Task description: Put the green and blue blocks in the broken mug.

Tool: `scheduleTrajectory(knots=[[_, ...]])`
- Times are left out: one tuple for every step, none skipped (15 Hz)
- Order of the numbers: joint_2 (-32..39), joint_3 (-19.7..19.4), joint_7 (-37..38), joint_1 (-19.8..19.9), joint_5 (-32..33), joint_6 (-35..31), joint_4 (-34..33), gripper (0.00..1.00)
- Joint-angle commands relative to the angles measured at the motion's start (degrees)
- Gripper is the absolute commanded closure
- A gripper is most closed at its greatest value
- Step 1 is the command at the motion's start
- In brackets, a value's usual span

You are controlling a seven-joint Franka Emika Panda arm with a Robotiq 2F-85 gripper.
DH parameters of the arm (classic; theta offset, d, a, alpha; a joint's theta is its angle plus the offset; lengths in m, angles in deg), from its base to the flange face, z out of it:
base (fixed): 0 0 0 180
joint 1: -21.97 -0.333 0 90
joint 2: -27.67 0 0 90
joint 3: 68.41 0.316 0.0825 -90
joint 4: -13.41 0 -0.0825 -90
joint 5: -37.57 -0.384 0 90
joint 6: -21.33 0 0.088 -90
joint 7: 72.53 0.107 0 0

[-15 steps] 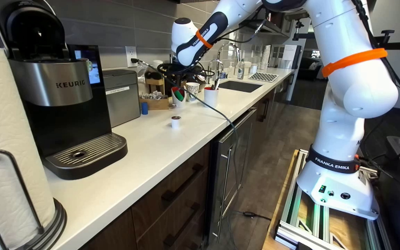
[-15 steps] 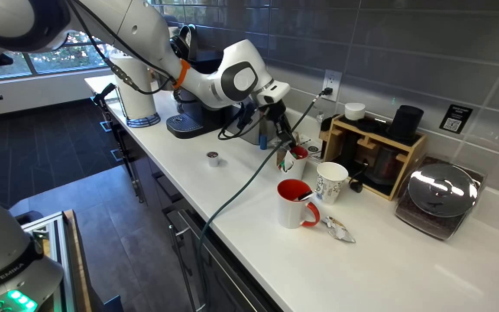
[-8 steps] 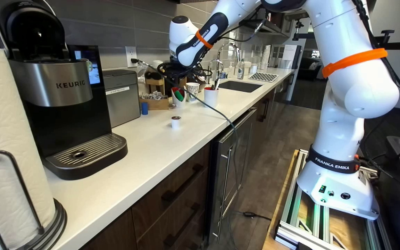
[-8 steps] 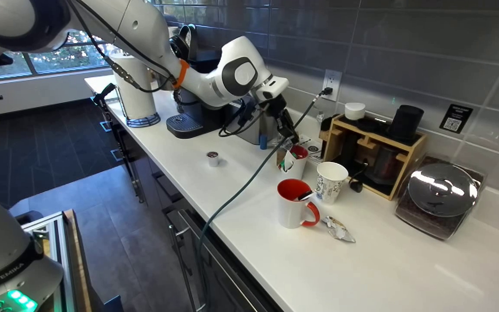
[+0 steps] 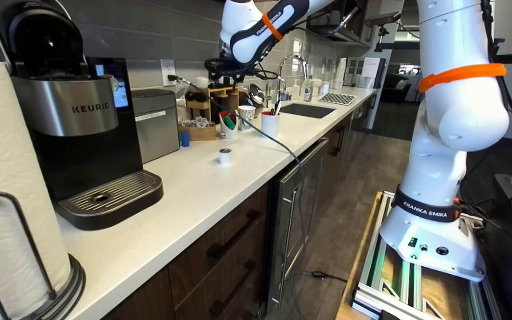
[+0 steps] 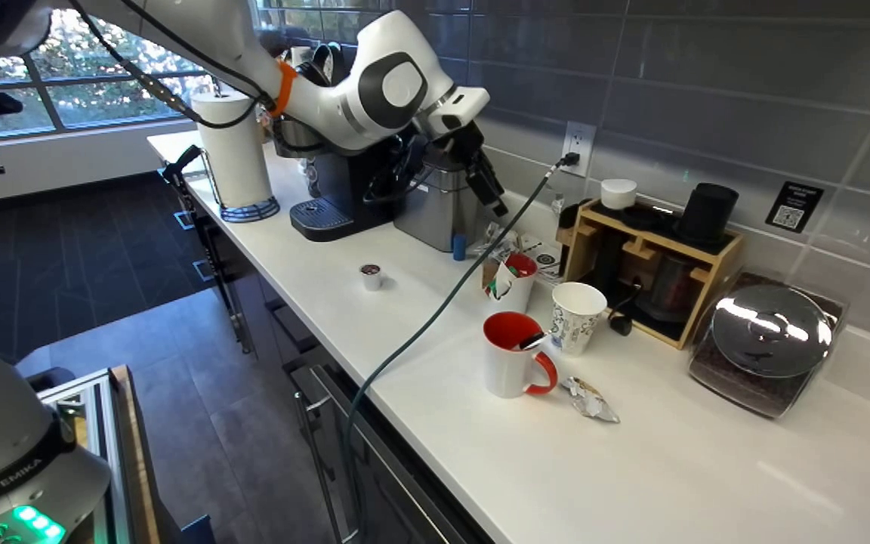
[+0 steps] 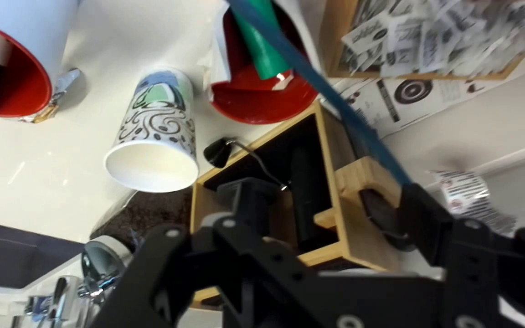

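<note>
The gripper (image 7: pixel 335 193) is unclenched, its 2 fingers well apart in the wrist view. In both exterior views it hangs at 12 o'clock from the broken mug (image 6: pixel 518 302), above the rim and apart from it. The green block (image 7: pixel 262 45) lies tilted inside that mug, against its red interior. The blue block (image 5: pixel 185 138) stands upright on the bench (image 5: pixel 180 200), outside the mug, at 9 o'clock from it in an exterior view and just beside the grey metal box (image 5: pixel 156 129); whether block and box touch cannot be told. In the same view a small white pod (image 5: pixel 225 157) sits at 6 o'clock from the mug.

In an exterior view the patterned paper cup (image 6: pixel 578 321) stands at 4 o'clock from the broken mug, and the red-handled mug (image 6: pixel 504 374) at 6 o'clock. A blue-green cable (image 7: pixel 319 84) crosses in front of the broken mug in the wrist view.
</note>
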Motion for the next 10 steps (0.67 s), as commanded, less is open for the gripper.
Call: scheduleTrajectory(knots=[[-6.1, 7.4, -9.7, 2.4, -6.2, -2.4, 9.0, 0.0], [-6.9, 9.2, -12.2, 2.7, -8.5, -3.1, 11.0, 0.0], [-7.2, 10.8, -15.2, 2.9, -11.0, -3.5, 12.8, 0.0], [-7.5, 12.4, -18.1, 3.0, -13.5, -4.2, 14.8, 0.0], [-7.5, 13.9, -21.5, 3.2, -16.2, -4.7, 16.4, 0.0], [-7.6, 15.4, -25.1, 3.2, -19.0, -4.8, 17.7, 0.0], [-7.0, 16.8, -28.9, 3.3, -21.8, -5.0, 18.5, 0.0], [-5.2, 18.0, -32.4, 3.2, -24.0, -4.9, 18.4, 0.0], [-4.1, 19.0, -35.5, 3.1, -25.6, -3.5, 18.2, 0.0], [-2.3, 18.6, -36.3, 2.3, -23.1, -1.9, 17.5, 0.0]])
